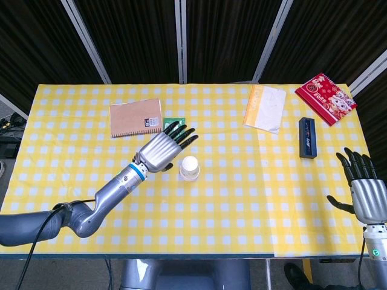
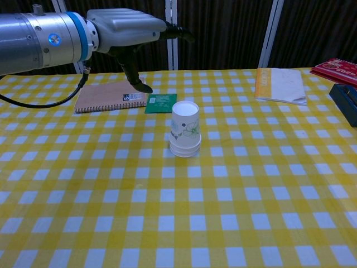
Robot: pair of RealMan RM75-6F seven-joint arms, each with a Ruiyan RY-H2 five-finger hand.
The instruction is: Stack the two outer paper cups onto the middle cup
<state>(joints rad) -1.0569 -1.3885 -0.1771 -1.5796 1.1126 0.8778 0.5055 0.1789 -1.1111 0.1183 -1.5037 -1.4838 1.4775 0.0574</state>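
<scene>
Head view shows the left hand (image 1: 159, 150) empty with fingers spread, hovering just left of the cup stack (image 1: 190, 167), apparently because the nested cups stand upside down mid-table and need no support, while the right hand (image 1: 363, 192) waits open at the table's right edge (image 1: 363, 151).

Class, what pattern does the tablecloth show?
Yellow and white checks on the tablecloth, clearest in the chest view.
</scene>
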